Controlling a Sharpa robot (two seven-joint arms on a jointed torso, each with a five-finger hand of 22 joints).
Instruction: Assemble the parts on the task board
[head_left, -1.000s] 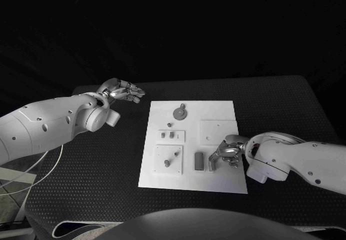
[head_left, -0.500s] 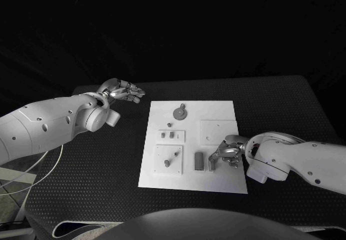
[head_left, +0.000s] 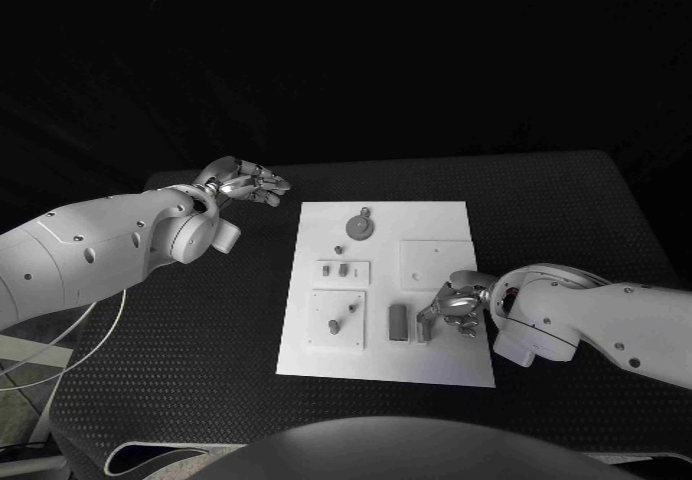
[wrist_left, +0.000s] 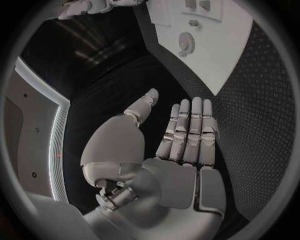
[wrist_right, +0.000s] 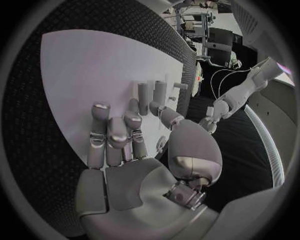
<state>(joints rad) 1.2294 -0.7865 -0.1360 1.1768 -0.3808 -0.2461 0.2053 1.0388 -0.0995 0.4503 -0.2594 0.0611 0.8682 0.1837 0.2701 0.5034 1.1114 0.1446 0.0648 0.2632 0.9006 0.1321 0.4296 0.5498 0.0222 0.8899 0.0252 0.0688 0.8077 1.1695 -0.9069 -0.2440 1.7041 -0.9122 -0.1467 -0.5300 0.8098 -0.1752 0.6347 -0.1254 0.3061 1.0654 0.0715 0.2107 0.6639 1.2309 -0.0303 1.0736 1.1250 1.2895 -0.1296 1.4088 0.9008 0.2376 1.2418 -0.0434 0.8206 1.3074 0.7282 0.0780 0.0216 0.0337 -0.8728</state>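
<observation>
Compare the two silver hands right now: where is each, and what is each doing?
Left silver hand sits off the white task board, over the black table beyond the board's far left corner; right silver hand is over the board's near right part.
Left hand's fingers are straight and apart, holding nothing; right hand's fingers curl down by a small grey part lying flat, though a grip cannot be told.
Both are on white arms.

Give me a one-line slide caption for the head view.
Right hand works at the task board's right edge; left hand hovers open off its far-left corner.
</observation>
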